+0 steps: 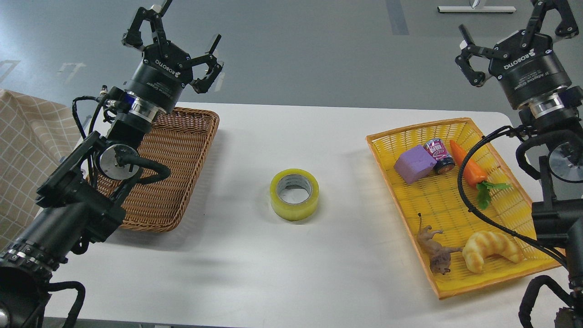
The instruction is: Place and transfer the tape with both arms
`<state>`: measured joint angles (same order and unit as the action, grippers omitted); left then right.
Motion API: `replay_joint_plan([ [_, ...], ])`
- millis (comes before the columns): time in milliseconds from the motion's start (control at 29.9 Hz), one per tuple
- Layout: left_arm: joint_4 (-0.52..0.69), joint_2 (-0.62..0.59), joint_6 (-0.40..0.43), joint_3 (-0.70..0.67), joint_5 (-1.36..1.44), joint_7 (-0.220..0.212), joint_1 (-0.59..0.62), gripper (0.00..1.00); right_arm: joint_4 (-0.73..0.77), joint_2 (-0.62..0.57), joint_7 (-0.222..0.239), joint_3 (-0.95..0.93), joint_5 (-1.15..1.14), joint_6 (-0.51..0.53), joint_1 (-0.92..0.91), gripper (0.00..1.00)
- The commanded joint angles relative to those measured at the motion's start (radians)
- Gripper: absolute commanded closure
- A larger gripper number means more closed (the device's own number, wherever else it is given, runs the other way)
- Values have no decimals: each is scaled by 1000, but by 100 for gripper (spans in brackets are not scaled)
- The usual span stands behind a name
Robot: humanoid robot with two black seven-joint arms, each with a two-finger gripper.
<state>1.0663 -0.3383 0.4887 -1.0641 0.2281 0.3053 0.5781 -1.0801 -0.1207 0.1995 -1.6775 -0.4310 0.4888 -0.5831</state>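
- The tape lay flat on the white table near the middle of the frame, its core hole facing up, with nothing touching it.
- Your left tool hung in the upper left of the frame, above the far edge of the wicker basket; its fingers were spread wide and held nothing.
- Your right tool sat in the upper right corner, beyond the far end of the yellow tray; its fingers also stood wide apart and empty, one partly cut off by the top edge of the frame.
- Both tools were well apart from the tape, which lay between the basket on the left and the tray on the right.
- You could see the basket bare where the left arm did not cover it.
- The tray held a purple block touching a small can, with a toy carrot just beside them toward the upper end.
- At the lower end of the tray lay a brown animal figure and a croissant, close together.
- A checked cloth showed at the left edge of the frame, behind the left arm.
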Motion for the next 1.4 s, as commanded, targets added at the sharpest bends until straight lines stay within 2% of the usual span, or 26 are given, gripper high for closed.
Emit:
replay_joint_plan([
  [0, -2, 1, 0, 0, 0, 0, 3, 2, 0, 9, 1, 7, -2, 0, 2, 0],
  [201, -6, -1, 0, 1, 10, 0, 8, 2, -3, 10, 6, 12, -2, 0, 9, 0],
  [635, -6, 5, 0, 21, 250, 9, 17, 2, -1, 1, 8, 15, -2, 0, 40, 0],
  [835, 12, -31, 0, 21, 471, 12, 17, 2, -3, 0, 8, 13, -2, 0, 62, 0],
  [1036, 15, -93, 0, 30, 543, 5, 28, 2, -3, 0, 8, 13, -2, 0, 69, 0],
  [1203, 32, -166, 0, 167, 641, 9, 100, 2, -15, -11, 8, 13, -2, 0, 89, 0],
  [1370, 34, -186, 0, 201, 825, 5, 141, 2, -1, -13, 8, 13, -2, 0, 100, 0],
])
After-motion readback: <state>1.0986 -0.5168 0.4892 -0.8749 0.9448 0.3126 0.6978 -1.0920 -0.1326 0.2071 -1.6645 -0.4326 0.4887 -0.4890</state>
